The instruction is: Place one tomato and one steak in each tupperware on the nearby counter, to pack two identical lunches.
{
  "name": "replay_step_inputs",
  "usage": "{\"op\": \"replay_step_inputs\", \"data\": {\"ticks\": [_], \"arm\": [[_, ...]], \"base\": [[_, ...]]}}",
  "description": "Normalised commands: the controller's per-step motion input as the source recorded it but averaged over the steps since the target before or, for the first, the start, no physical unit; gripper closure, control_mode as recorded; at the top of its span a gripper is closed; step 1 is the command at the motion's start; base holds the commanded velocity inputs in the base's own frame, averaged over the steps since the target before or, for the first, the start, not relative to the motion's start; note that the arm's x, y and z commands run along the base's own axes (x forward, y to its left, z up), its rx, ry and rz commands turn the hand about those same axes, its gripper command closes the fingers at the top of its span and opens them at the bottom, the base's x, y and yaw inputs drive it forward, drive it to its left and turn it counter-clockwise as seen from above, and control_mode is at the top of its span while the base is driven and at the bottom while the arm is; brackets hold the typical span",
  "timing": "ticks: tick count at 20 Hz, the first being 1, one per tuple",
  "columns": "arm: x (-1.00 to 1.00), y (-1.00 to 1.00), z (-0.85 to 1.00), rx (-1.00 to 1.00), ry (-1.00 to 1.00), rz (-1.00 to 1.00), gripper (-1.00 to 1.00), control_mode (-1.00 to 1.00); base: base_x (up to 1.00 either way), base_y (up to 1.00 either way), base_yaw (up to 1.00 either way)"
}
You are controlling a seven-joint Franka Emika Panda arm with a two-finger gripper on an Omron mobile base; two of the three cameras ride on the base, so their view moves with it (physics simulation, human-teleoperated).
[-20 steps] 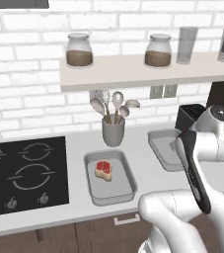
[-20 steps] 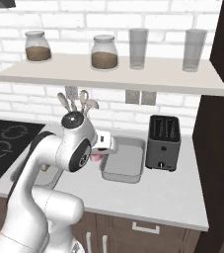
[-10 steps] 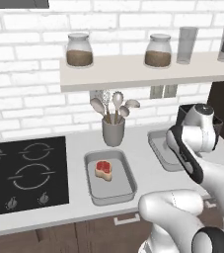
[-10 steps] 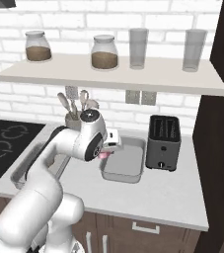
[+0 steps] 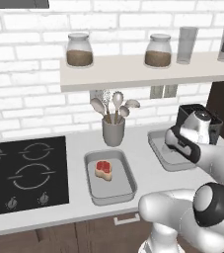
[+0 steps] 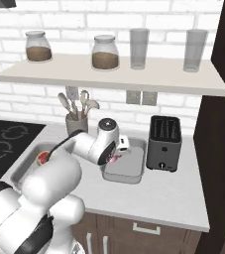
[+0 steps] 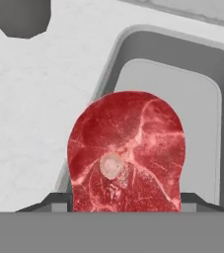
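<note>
Right base view: claw (image 6: 118,155) gripping steak (image 7: 128,153) over grey tupperware (image 6: 125,171), toaster (image 6: 163,143) just beside.

Light is even and bright, soft and without glare. Faint shadows lie under the shelf (image 5: 143,74) and beside the toaster (image 6: 163,144). The right edge is dark. All views are sharp, slightly pixelated; the steak (image 7: 128,153) looms close, crisp.

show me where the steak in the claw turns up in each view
Left base view: hidden behind the arm, over the right tupperware.
Right base view: a small red patch, the held steak, at that tupperware's left edge.
Hand view: steak low centre, tupperware beneath.
Shared landmark: the right tupperware.
</note>
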Motion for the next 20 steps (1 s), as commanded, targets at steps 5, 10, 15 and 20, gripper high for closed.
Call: {"op": "replay_step_inputs", "data": {"ticks": [5, 10, 15, 20], "arm": [[0.56, 0.0, -0.48, 0.02, 0.0, 0.0, 1.0, -1.0], [0.29, 0.0, -0.37, 0.0, 0.04, 0.0, 1.0, -1.0], [0.16, 0.0, -0.37, 0.0, 0.08, 0.0, 1.0, -1.0], [0.13, 0.0, -0.29, 0.01, 0.02, 0.0, 1.0, -1.0]], "base": [[0.0, 0.0, 0.0], [0.0, 0.0, 0.0], [0.0, 0.0, 0.0], [0.0, 0.0, 0.0]]}}
